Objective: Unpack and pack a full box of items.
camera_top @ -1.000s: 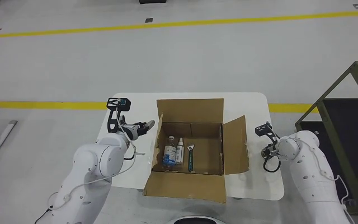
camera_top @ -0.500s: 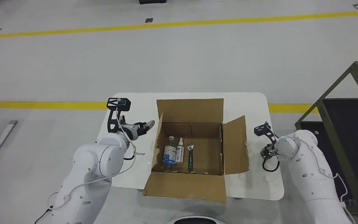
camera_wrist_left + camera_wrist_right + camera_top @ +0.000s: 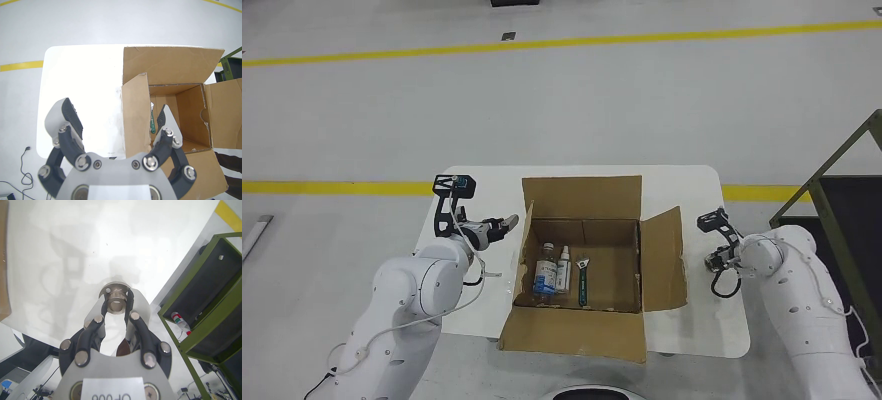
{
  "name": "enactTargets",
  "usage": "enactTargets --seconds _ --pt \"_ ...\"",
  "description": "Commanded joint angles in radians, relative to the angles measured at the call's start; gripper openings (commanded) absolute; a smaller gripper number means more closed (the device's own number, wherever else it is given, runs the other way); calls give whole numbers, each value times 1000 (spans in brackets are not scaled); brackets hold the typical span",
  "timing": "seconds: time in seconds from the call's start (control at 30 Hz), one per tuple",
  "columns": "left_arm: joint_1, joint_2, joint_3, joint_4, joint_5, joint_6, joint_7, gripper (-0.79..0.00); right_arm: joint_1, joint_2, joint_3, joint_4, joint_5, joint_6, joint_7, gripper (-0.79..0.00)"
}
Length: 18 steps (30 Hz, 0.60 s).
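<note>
While R hand clamps metal bushing over table, right of box, L hand released beside box

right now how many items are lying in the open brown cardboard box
3: a blue-labelled bottle on the left arm's side, a small white bottle beside it, then a green-handled wrench. The cardboard box walls may hide others.

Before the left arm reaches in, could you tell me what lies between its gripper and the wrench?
A raised cardboard flap stands between the left gripper and the green-handled wrench; the left wrist view shows it.
</note>
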Motion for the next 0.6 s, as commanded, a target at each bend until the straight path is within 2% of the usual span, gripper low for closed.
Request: enactTargets --seconds 0.0,0.3,0.43,0.57 --pt "0 0 0 0 0 0 0 0 -13 7 39 -68 40 0 6 -785" --pt "0 0 0 0 0 0 0 0 -133 36 256 -518 300 11 -8 -785" --pt "0 0 0 0 0 0 0 0 -167 42 267 -647 387 -19 -3 -785" --pt "0 0 0 0 0 0 0 0 -168 43 215 -725 437 -16 -10 -785"
